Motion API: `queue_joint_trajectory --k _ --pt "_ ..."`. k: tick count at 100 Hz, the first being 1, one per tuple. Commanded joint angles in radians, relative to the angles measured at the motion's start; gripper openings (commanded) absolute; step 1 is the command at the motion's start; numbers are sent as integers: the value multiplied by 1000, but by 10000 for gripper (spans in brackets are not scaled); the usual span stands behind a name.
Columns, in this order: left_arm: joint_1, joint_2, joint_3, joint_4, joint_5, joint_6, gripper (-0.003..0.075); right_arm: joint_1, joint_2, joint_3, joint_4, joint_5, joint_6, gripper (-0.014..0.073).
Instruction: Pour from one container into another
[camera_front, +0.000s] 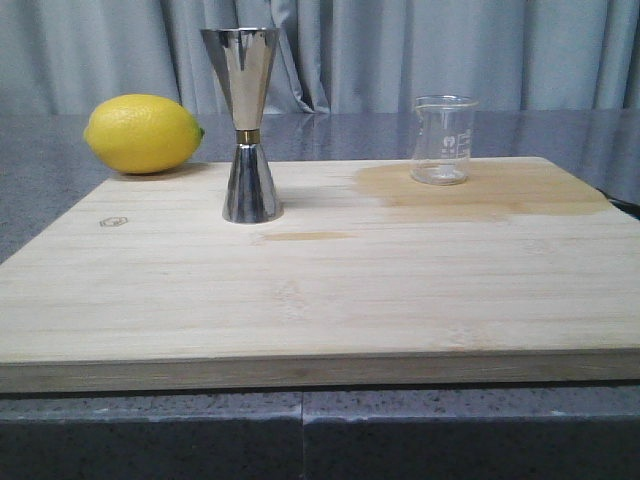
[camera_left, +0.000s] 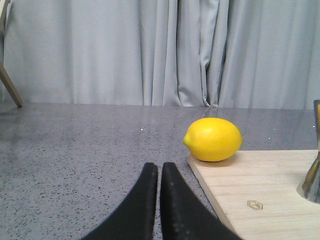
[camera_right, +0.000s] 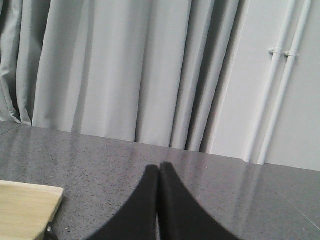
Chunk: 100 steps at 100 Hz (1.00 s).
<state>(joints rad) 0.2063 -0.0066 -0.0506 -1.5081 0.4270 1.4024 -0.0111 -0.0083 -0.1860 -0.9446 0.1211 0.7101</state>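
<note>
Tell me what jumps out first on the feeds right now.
The tall steel jigger stands upright on the left of the wooden board, with a bright yellow lemon behind it at the board's far left corner. A clear glass beaker sits far right on a darker stain. Both grippers, left gripper and right gripper, are shut and holding nothing.

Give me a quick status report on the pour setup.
Left gripper shut, empty; right gripper shut, empty. Beaker and jigger upright on the board, apart, untouched. Lemon beside jigger, not blocking.
</note>
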Motion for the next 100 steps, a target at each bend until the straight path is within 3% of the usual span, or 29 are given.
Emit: queue_joint_trajectory --k 1,41,48,60,67,86,100 --pt "-7 -12 -27 -38 4 -6 -19 -3 -19 -24 -12 -47 -3 -71" --pt "-7 -12 -31 -18 -83 -39 -19 -3 -19 -24 -12 -47 -3 -72" --pt "-7 -17 -48 159 -83 -193 -19 -3 -19 -24 -12 -47 -3 -72" --pt "-7 -21 -77 558 -89 -656 -19 -3 -19 -24 -12 -47 -3 -72" --pt "-7 -21 -86 743 -96 -834 -19 -3 -19 -24 -12 -47 -3 -71" --pt "-10 -21 -86 1089 -157 -1149 -19 -3 -19 -24 -12 -47 -3 -72" --pt "-61 -21 -59 1260 -306 -1287 -19 -3 -19 -24 -12 -47 -3 -71"
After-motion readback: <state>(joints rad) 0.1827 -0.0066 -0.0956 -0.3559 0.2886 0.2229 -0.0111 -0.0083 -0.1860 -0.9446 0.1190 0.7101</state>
